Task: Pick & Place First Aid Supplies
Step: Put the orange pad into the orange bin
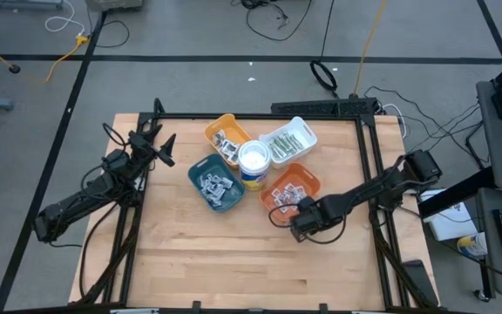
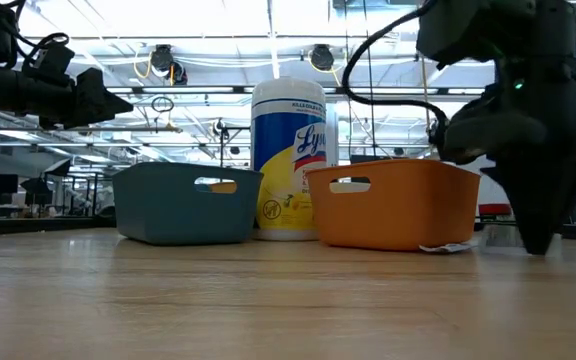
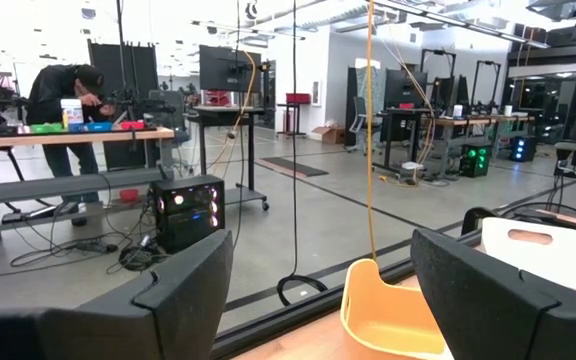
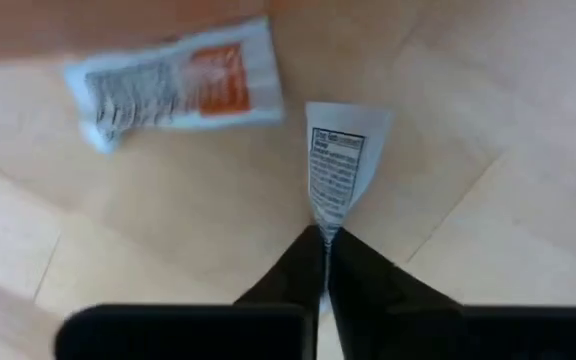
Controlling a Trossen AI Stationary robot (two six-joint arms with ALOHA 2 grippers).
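Note:
My right gripper (image 1: 299,228) points down at the table just in front of the orange tray (image 1: 290,187) and is shut on a small white packet with black print (image 4: 340,165). A second white packet with orange-red marks (image 4: 173,82) lies flat on the wood close by, also seen as a flat packet (image 2: 446,247) at the orange tray's foot. More packets fill the orange, teal (image 1: 216,181) and yellow (image 1: 227,138) trays. My left gripper (image 1: 166,148) is open, raised over the table's left far part, touching nothing. My right gripper pinches the printed white packet around its middle between its two fingertips (image 4: 303,262), coming from above and pointing down. The packet's pinched middle is creased narrow and the rest fans out past the tips. Whether its free end touches the wood I cannot tell.
A white round wipes tub (image 1: 254,161) stands between the four trays at the table's middle far part. Bare wood (image 1: 234,262) stretches across the near half. A black frame rail (image 1: 369,166) runs along the table's edges. A person stands at a far bench (image 3: 68,95).

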